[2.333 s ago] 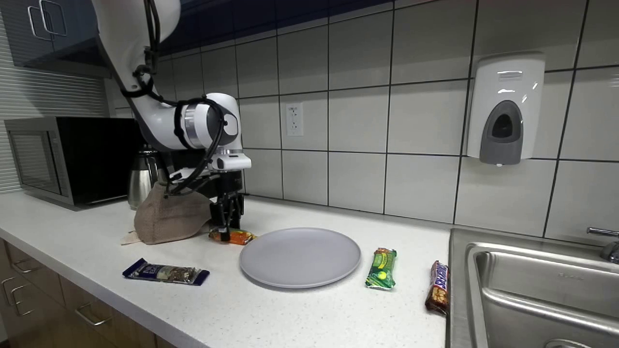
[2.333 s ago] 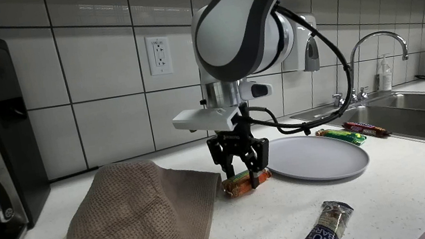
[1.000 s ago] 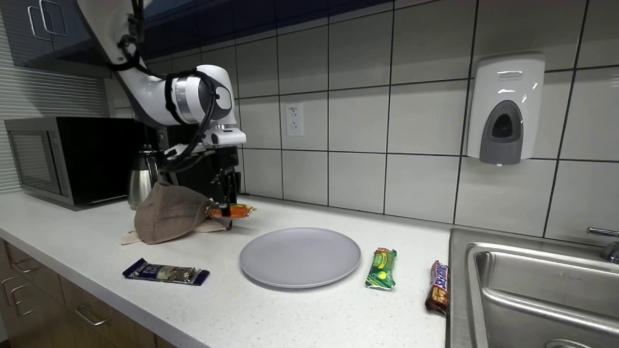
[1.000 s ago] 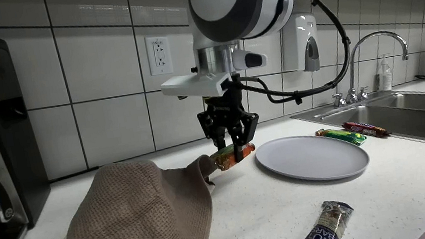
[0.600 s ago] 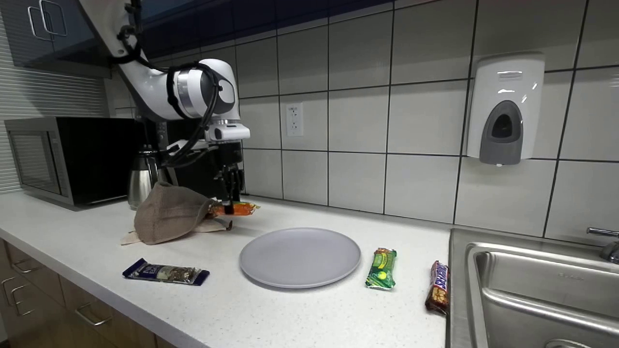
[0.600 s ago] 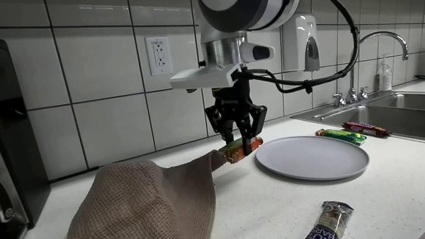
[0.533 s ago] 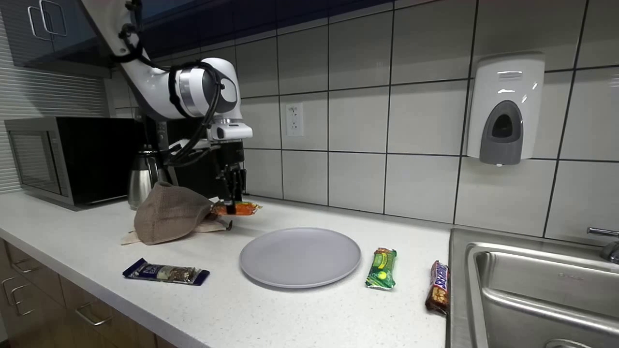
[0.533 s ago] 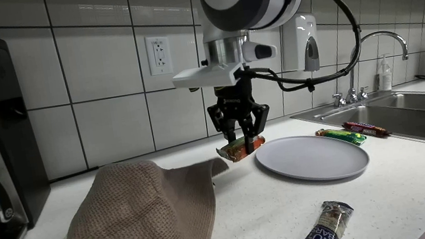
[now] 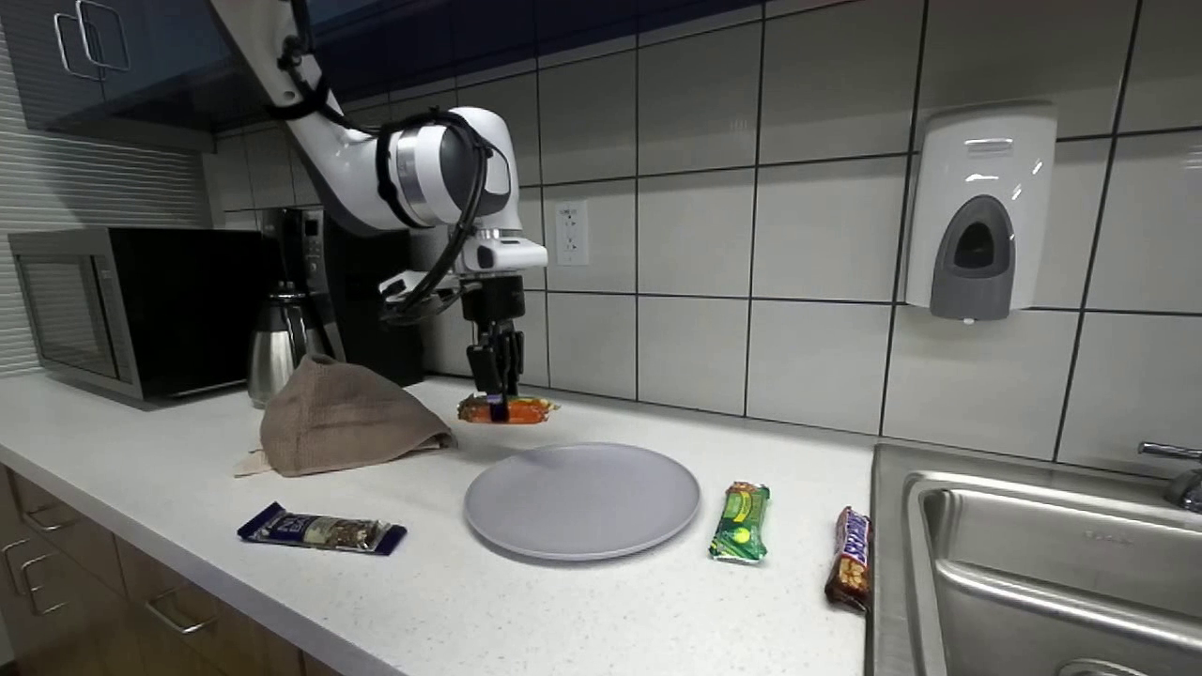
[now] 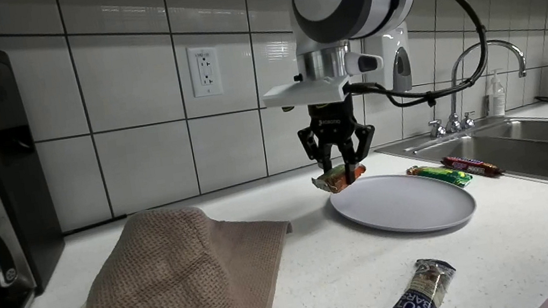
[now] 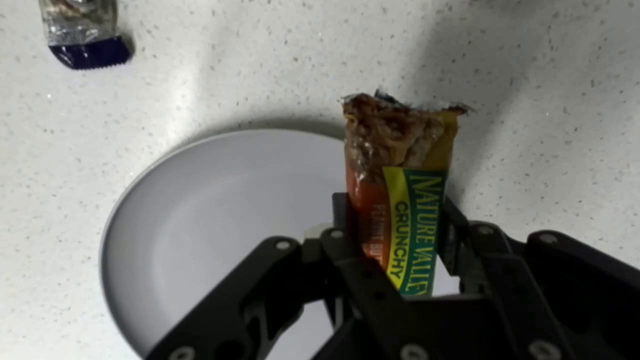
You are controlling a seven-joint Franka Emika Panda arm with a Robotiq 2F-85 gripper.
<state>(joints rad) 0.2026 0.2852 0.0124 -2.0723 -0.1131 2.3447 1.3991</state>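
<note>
Glossy white rectangular wall tiles [image 9: 695, 235] behind a speckled white counter [image 9: 563, 620] inset with a stainless-steel sink [image 9: 895, 545]. On it: heaped brown woven towel [image 10: 178, 277]; round grey plate [image 9: 582, 502]; oblong dark-blue-wrapped bar [image 9: 322, 531]; oblong green-wrapped bar [image 9: 740, 522]; oblong brown-wrapped bar [image 9: 851, 559] beside the sink. Bent white-and-grey arm [image 9: 352, 178], directed downward at its end; slim black fingers [image 10: 350, 171] clamped on oblong orange-and-green snack bar [image 11: 400, 215], aloft near the plate's edge.

An orange, yellow and green snack bar [image 11: 402, 195] contrasts with a black gripper [image 10: 338, 171], grey plate [image 10: 404, 205], waffle-patterned brown towel [image 10: 179, 282] and speckled white counter [image 10: 326, 287].
</note>
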